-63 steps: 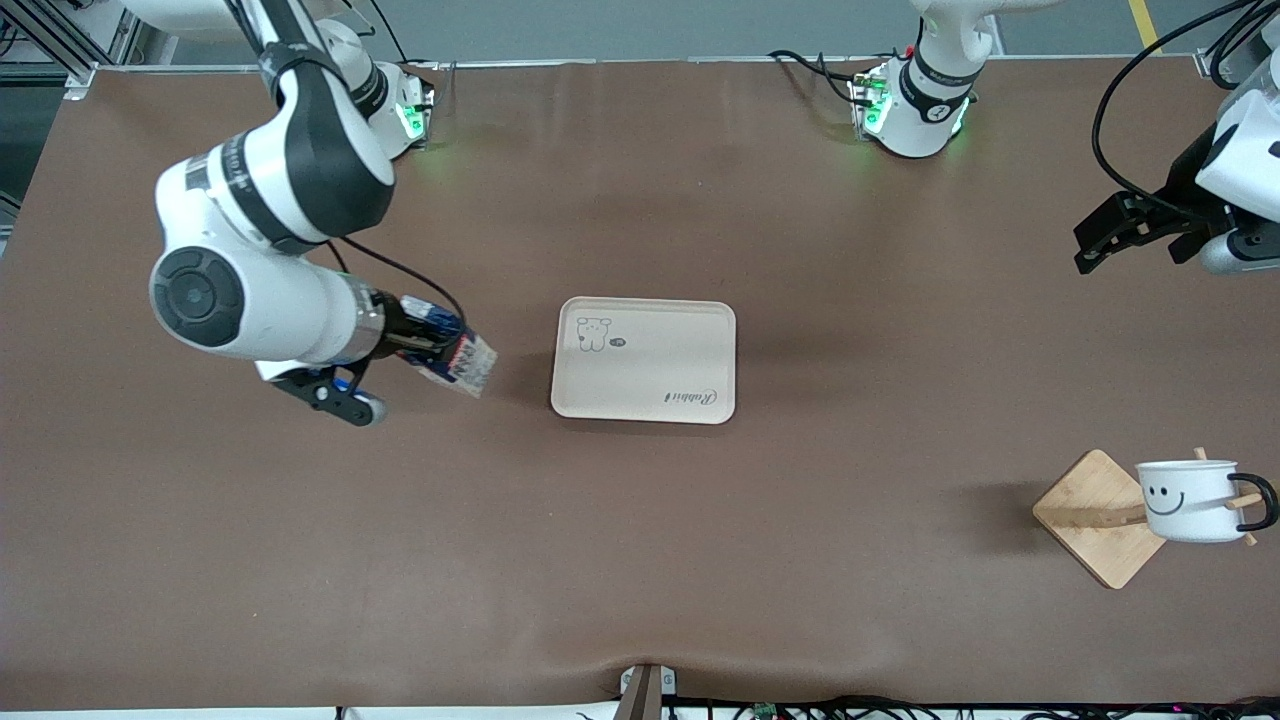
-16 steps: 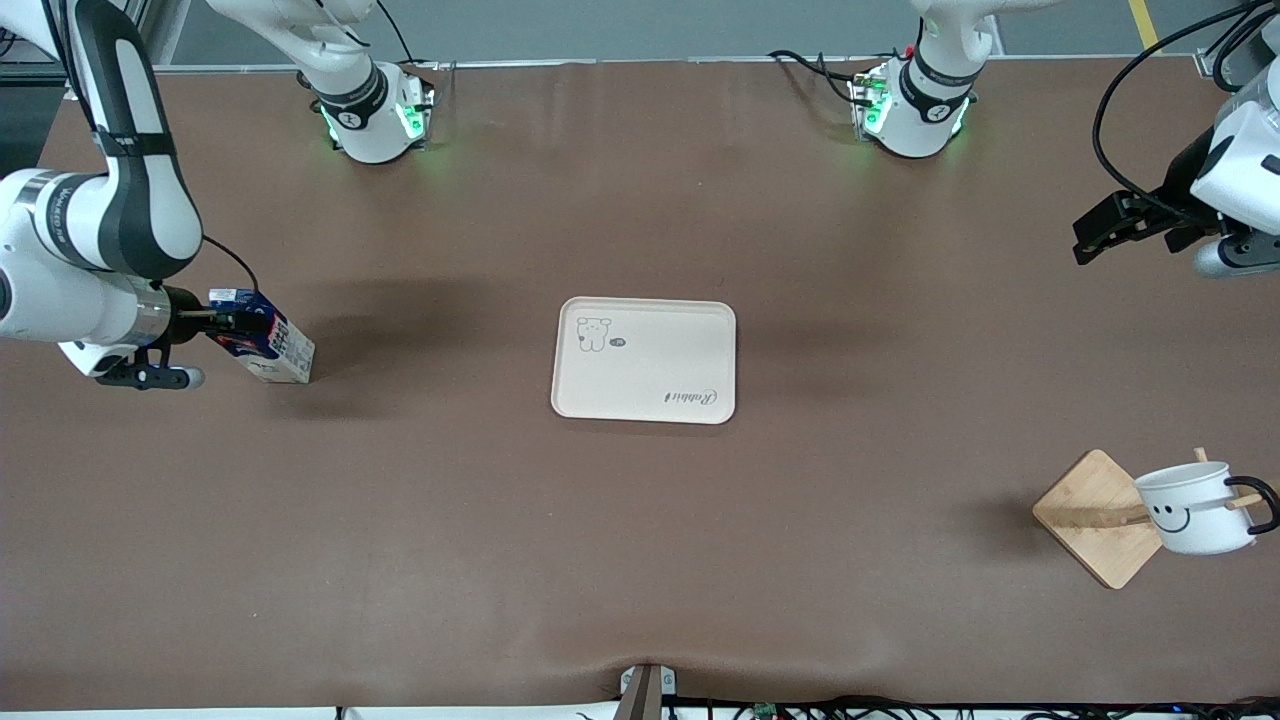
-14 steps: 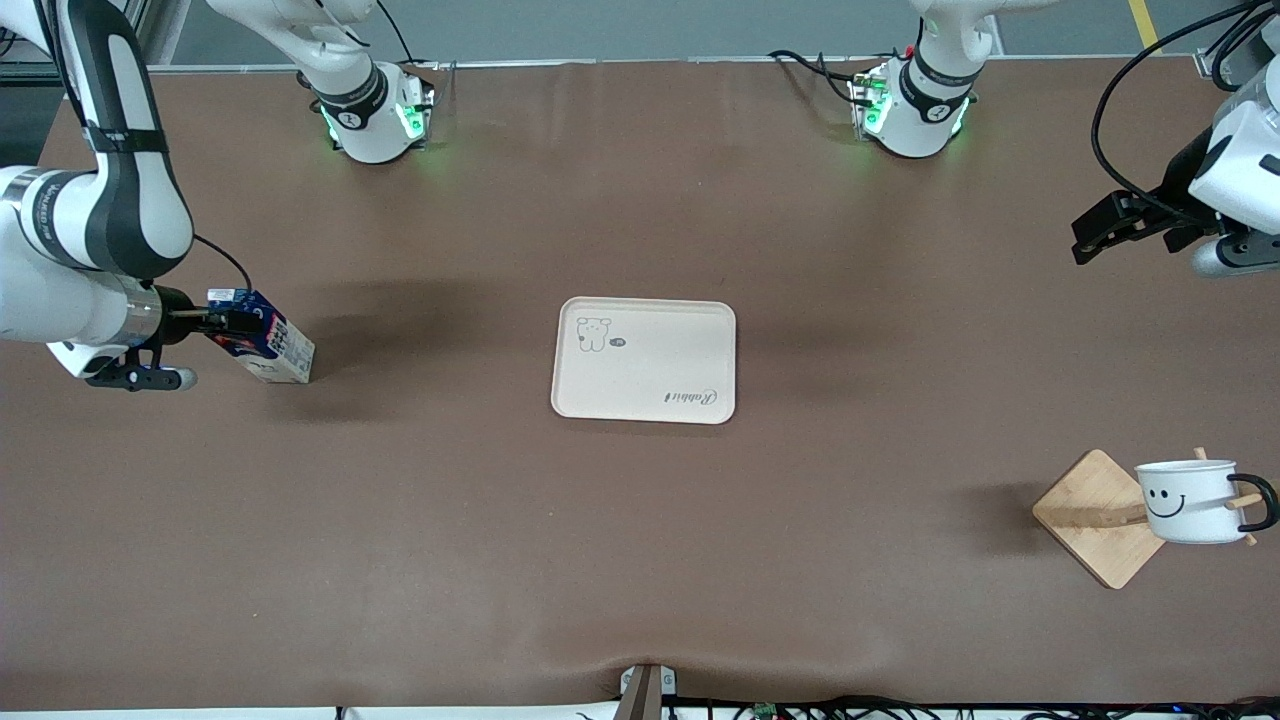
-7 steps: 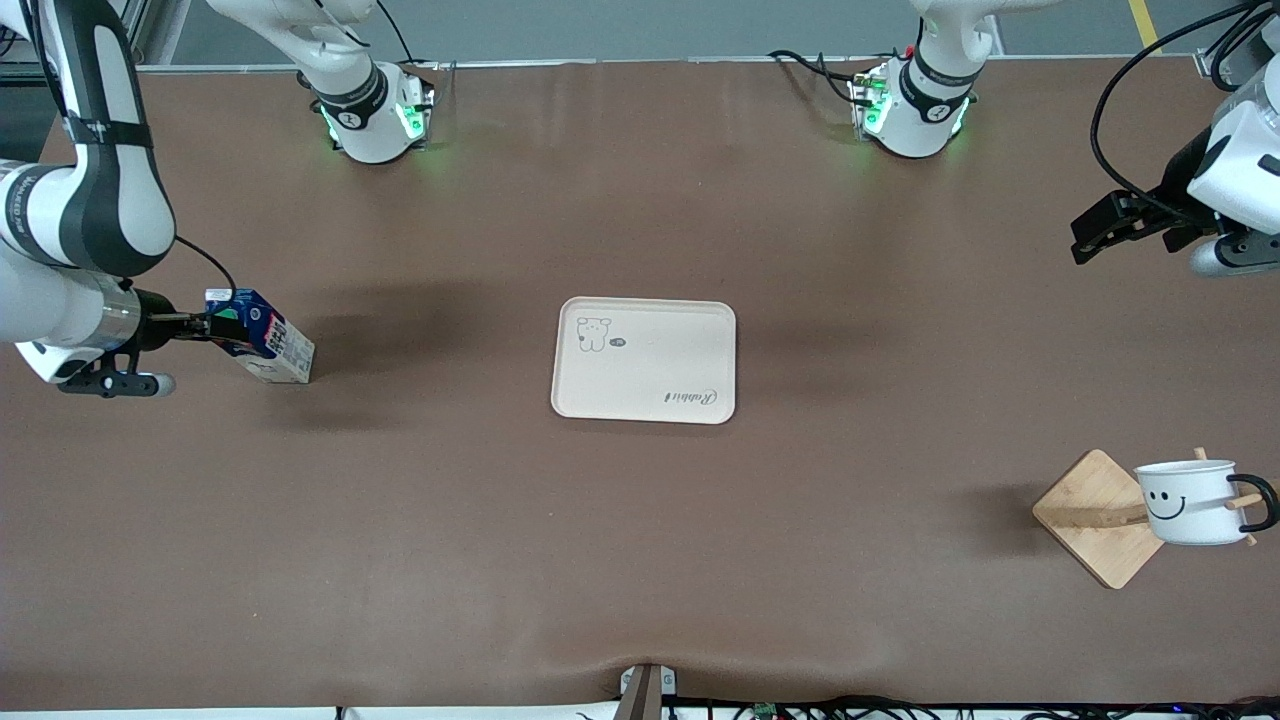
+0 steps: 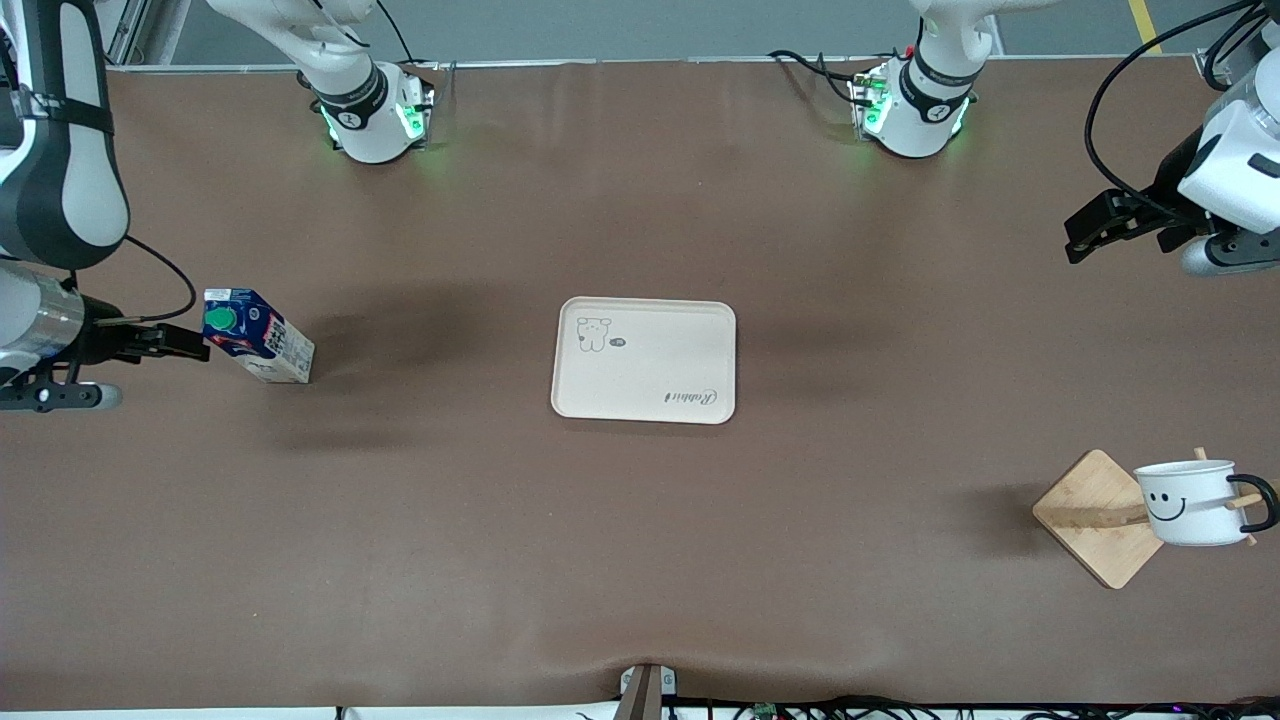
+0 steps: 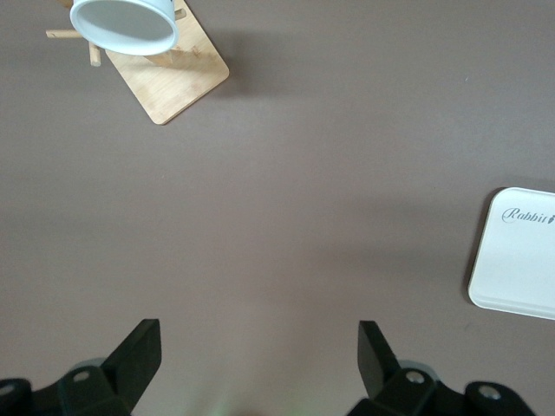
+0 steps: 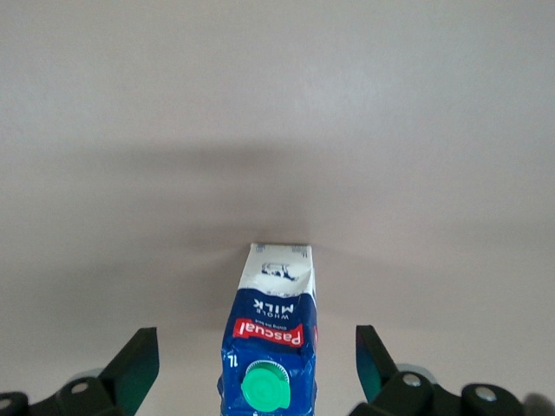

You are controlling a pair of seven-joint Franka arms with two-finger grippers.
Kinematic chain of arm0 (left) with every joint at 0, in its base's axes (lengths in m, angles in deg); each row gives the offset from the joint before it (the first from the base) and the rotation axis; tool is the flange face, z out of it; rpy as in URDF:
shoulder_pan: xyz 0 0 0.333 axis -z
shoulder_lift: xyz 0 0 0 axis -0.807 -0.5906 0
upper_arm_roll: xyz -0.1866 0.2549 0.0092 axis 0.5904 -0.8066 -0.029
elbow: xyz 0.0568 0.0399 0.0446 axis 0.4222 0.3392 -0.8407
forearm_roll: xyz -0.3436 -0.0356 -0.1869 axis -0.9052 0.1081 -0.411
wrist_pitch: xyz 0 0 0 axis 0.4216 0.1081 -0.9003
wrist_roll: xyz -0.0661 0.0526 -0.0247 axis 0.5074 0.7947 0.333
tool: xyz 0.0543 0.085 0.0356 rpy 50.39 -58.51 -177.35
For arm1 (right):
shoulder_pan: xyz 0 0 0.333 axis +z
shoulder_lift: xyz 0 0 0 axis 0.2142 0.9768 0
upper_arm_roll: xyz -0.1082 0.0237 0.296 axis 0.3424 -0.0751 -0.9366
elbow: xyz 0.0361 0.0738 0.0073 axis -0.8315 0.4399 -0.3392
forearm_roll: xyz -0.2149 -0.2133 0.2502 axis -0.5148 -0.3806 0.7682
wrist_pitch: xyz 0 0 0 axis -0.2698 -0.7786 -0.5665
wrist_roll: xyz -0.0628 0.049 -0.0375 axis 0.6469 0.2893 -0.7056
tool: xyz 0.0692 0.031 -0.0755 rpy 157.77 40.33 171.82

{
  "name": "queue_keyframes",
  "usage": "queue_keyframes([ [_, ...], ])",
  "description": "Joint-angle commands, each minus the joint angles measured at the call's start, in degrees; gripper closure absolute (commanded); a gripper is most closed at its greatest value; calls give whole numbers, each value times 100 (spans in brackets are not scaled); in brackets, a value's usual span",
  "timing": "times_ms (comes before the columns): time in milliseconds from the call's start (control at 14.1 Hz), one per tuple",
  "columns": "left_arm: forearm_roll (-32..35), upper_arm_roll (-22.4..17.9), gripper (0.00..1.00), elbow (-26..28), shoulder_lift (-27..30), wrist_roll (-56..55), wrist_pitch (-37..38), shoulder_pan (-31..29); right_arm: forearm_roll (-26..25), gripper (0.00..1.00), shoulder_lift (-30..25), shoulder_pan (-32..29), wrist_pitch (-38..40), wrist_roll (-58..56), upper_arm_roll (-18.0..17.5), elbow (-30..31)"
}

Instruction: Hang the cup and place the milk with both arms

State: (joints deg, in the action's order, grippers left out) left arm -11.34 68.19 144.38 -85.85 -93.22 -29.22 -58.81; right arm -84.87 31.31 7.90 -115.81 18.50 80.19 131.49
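The milk (image 5: 258, 346), a blue carton with a green cap, stands on the table toward the right arm's end. My right gripper (image 5: 190, 345) is open just beside its top; the carton (image 7: 270, 338) shows between the spread fingers (image 7: 139, 364), which do not touch it. The cup (image 5: 1188, 501), white with a smiley face, hangs by its black handle on a peg of the wooden rack (image 5: 1092, 518). My left gripper (image 5: 1080, 232) waits open and empty, in the air over the left arm's end of the table; its wrist view shows the cup (image 6: 126, 24) and rack (image 6: 178, 80).
A cream tray (image 5: 645, 360) lies at the middle of the table, between the carton and the rack; its corner (image 6: 520, 251) shows in the left wrist view. The arm bases (image 5: 375, 110) stand along the back edge. Brown table surface lies all around.
My right gripper has drawn back off the milk toward the right arm's end, leaving the carton standing alone with its green cap uncovered. The cup has stopped swinging. The left arm barely shifted.
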Motion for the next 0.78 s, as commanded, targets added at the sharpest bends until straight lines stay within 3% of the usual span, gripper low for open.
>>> queue_keyframes([
  [0, -35, 13, 0, -37, 50, -23, 100, 0, 8, 0, 125, -10, 142, -87, -106, -467],
  [283, -35, 13, 0, -45, 50, -23, 100, 0, -1, 0, 195, 131, 194, -87, -115, -985],
  [708, -35, 22, 0, -37, 50, -23, 100, 9, 7, 0, 169, 105, 2425, -104, -115, -2286],
])
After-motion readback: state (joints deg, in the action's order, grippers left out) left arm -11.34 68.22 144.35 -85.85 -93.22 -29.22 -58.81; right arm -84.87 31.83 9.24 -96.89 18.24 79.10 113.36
